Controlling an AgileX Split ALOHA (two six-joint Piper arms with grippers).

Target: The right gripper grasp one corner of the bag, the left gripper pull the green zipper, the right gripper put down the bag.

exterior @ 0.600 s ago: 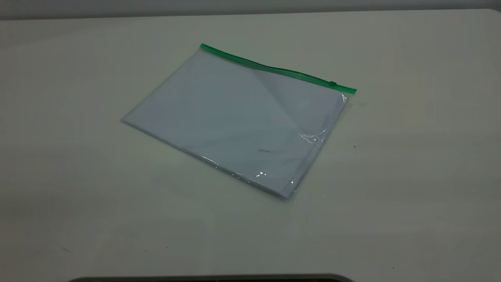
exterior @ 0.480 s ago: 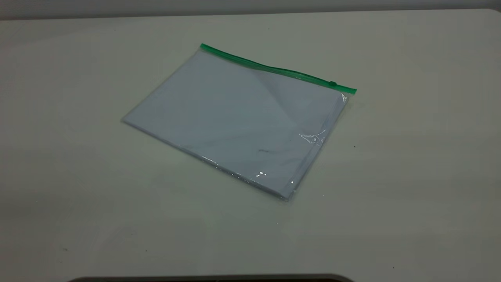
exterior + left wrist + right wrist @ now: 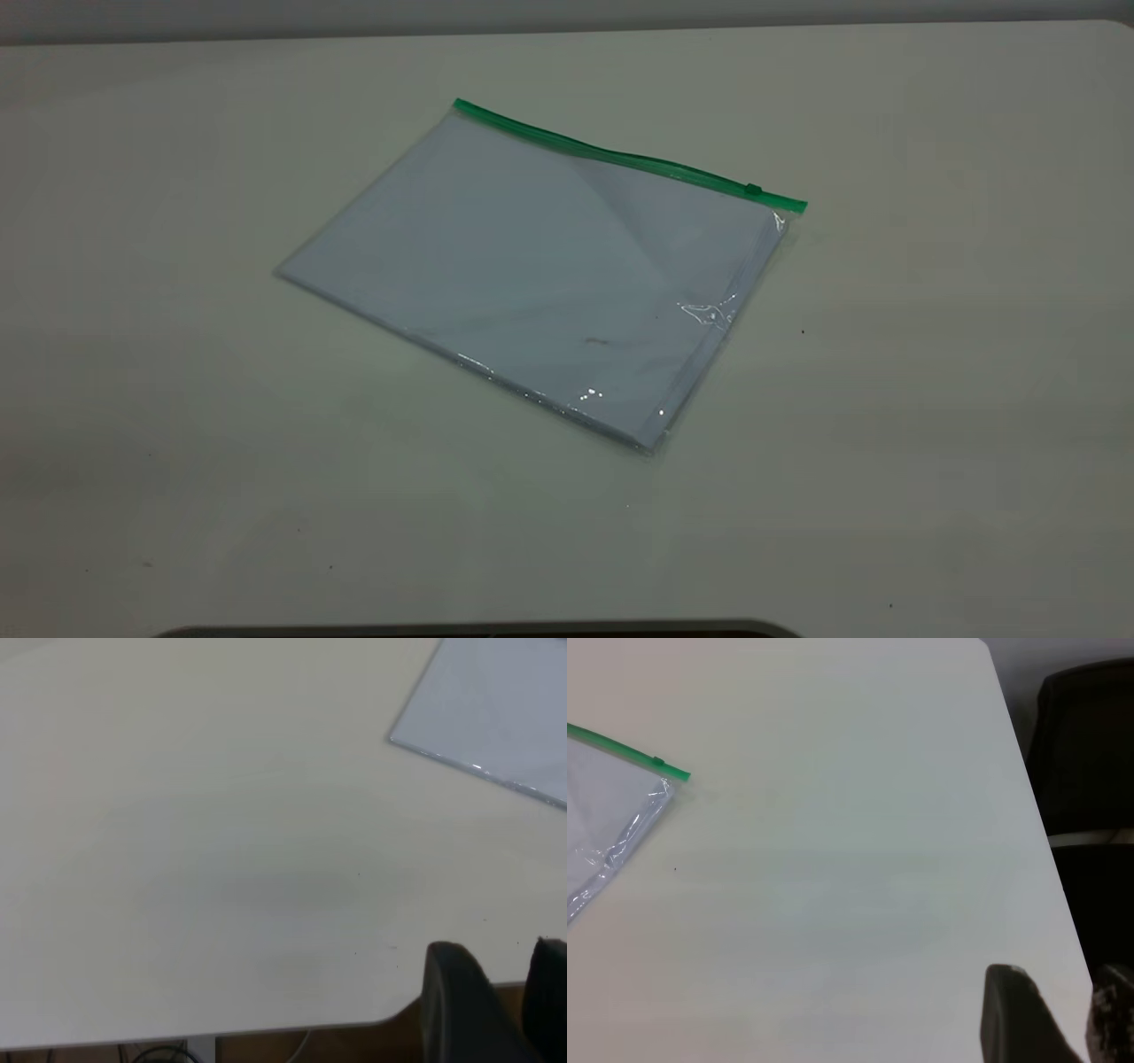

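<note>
On the pale, matte tabletop point(image 3: 930, 443) the large clear plastic bag point(image 3: 532, 266) of bluish-white paper lies flat, its green zipper point(image 3: 620, 158) on the far edge, slider nearest the right pincer point(image 3: 1054, 1014), fingers apart like the left pincer's point(image 3: 496, 992).

No visible change — none at all

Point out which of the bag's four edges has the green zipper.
The far long edge of the bag: the green zipper runs along it, slider near its right end. The other three edges are clear plastic.
</note>
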